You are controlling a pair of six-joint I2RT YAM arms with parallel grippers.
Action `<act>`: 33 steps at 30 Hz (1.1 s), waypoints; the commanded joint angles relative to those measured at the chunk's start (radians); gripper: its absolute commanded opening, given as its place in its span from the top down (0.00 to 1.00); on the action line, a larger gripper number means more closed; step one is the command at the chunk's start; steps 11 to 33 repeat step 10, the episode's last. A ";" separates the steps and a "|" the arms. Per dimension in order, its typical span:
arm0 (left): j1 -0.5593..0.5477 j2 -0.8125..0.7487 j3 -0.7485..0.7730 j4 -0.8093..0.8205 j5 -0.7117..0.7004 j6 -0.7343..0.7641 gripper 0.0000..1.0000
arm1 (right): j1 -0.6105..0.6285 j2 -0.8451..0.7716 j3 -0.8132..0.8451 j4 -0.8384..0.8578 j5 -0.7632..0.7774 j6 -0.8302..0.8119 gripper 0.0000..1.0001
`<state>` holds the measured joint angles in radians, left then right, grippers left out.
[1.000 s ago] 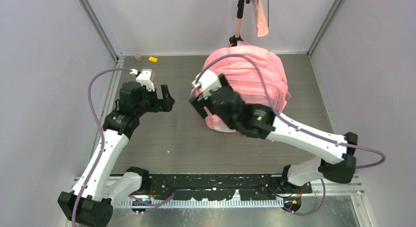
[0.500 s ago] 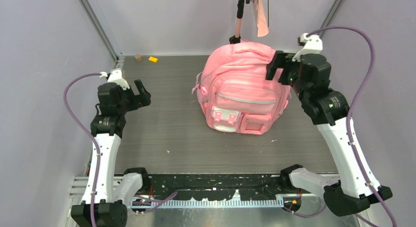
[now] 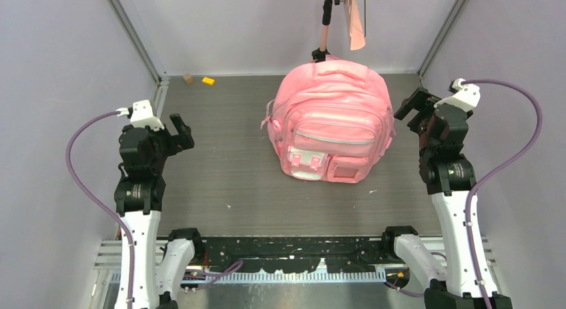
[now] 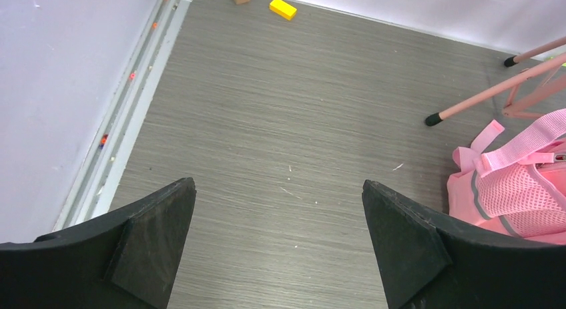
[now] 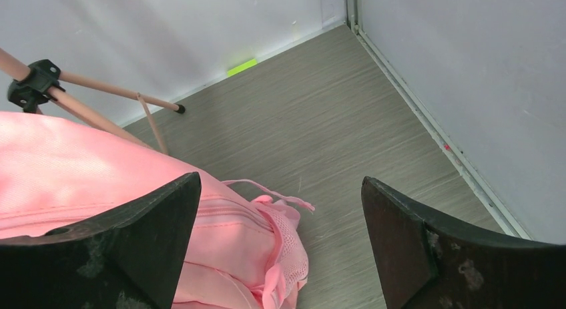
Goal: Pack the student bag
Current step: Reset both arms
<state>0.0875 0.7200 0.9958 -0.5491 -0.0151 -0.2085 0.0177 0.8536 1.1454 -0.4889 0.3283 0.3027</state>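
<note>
The student bag (image 3: 330,119), a large bright pink backpack, stands in the middle of the grey floor, its zipped front pockets facing the arms. My left gripper (image 3: 179,132) hangs open well to the left of it, over bare floor, with nothing between its fingers. In the left wrist view the left gripper (image 4: 277,184) frames empty floor, and the bag's mesh side (image 4: 527,195) shows at the right edge. My right gripper (image 3: 412,107) is open just right of the bag, apart from it. The right gripper (image 5: 281,179) looks down past the bag's side (image 5: 80,169).
A small yellow block (image 3: 208,81) and a brown block (image 3: 188,77) lie at the back left corner. A pink tripod stand (image 3: 325,29) rises behind the bag, its legs (image 4: 467,105) on the floor. Grey walls close in on both sides and at the back.
The right arm swung from in front of the bag round to its right side and drew back. The left arm pulled back to the left. The bag's front now shows fully.
</note>
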 commanded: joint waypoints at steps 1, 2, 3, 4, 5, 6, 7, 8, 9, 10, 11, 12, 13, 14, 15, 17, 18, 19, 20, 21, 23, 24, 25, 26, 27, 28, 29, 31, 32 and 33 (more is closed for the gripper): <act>0.003 -0.035 -0.020 0.051 -0.026 0.027 0.00 | -0.004 -0.043 -0.064 0.183 0.061 -0.003 0.04; 0.003 -0.041 -0.023 0.056 -0.023 0.030 0.00 | -0.004 -0.047 -0.068 0.185 0.064 -0.008 0.04; 0.002 -0.047 -0.025 0.061 -0.021 0.032 0.00 | -0.004 -0.048 -0.069 0.187 0.067 -0.009 0.04; 0.002 -0.050 -0.026 0.063 -0.016 0.037 0.00 | -0.004 -0.048 -0.070 0.187 0.068 -0.013 0.04; 0.002 -0.051 -0.029 0.065 -0.011 0.043 0.00 | -0.004 -0.048 -0.070 0.187 0.069 -0.014 0.04; 0.002 -0.051 -0.030 0.067 -0.011 0.043 0.00 | -0.004 -0.048 -0.070 0.187 0.070 -0.017 0.04; 0.002 -0.050 -0.031 0.069 -0.011 0.041 0.00 | -0.004 -0.049 -0.070 0.187 0.070 -0.018 0.04; 0.003 -0.048 -0.032 0.069 -0.011 0.038 0.00 | -0.004 -0.050 -0.069 0.187 0.072 -0.019 0.04; 0.003 -0.048 -0.033 0.069 -0.011 0.035 0.00 | -0.004 -0.051 -0.069 0.186 0.075 -0.020 0.04; 0.003 -0.047 -0.033 0.070 -0.010 0.034 0.00 | -0.004 -0.052 -0.067 0.185 0.076 -0.023 0.04; 0.003 -0.047 -0.033 0.070 -0.010 0.034 0.00 | -0.004 -0.052 -0.067 0.185 0.076 -0.023 0.04; 0.003 -0.047 -0.033 0.070 -0.010 0.034 0.00 | -0.004 -0.052 -0.067 0.185 0.076 -0.023 0.04; 0.003 -0.047 -0.033 0.070 -0.010 0.034 0.00 | -0.004 -0.052 -0.067 0.185 0.076 -0.023 0.04; 0.003 -0.047 -0.033 0.070 -0.010 0.034 0.00 | -0.004 -0.052 -0.067 0.185 0.076 -0.023 0.04; 0.003 -0.047 -0.033 0.070 -0.010 0.034 0.00 | -0.004 -0.052 -0.067 0.185 0.076 -0.023 0.04; 0.003 -0.047 -0.033 0.070 -0.010 0.034 0.00 | -0.004 -0.052 -0.067 0.185 0.076 -0.023 0.04; 0.003 -0.047 -0.033 0.070 -0.010 0.034 0.00 | -0.004 -0.052 -0.067 0.185 0.076 -0.023 0.04; 0.003 -0.047 -0.033 0.070 -0.010 0.034 0.00 | -0.004 -0.052 -0.067 0.185 0.076 -0.023 0.04; 0.003 -0.047 -0.033 0.070 -0.010 0.034 0.00 | -0.004 -0.052 -0.067 0.185 0.076 -0.023 0.04; 0.003 -0.047 -0.033 0.070 -0.010 0.034 0.00 | -0.004 -0.052 -0.067 0.185 0.076 -0.023 0.04; 0.003 -0.047 -0.033 0.070 -0.010 0.034 0.00 | -0.004 -0.052 -0.067 0.185 0.076 -0.023 0.04; 0.003 -0.047 -0.033 0.070 -0.010 0.034 0.00 | -0.004 -0.052 -0.067 0.185 0.076 -0.023 0.04; 0.003 -0.047 -0.033 0.070 -0.010 0.034 0.00 | -0.004 -0.052 -0.067 0.185 0.076 -0.023 0.04; 0.003 -0.047 -0.033 0.070 -0.010 0.034 0.00 | -0.004 -0.052 -0.067 0.185 0.076 -0.023 0.04; 0.003 -0.047 -0.033 0.070 -0.010 0.034 0.00 | -0.004 -0.052 -0.067 0.185 0.076 -0.023 0.04; 0.003 -0.047 -0.033 0.070 -0.010 0.034 0.00 | -0.004 -0.052 -0.067 0.185 0.076 -0.023 0.04; 0.003 -0.047 -0.033 0.070 -0.010 0.034 0.00 | -0.004 -0.052 -0.067 0.185 0.076 -0.023 0.04; 0.003 -0.047 -0.033 0.070 -0.010 0.034 0.00 | -0.004 -0.052 -0.067 0.185 0.076 -0.023 0.04; 0.003 -0.047 -0.033 0.070 -0.010 0.034 0.00 | -0.004 -0.052 -0.067 0.185 0.076 -0.023 0.04; 0.003 -0.047 -0.033 0.070 -0.010 0.034 0.00 | -0.004 -0.052 -0.067 0.185 0.076 -0.023 0.04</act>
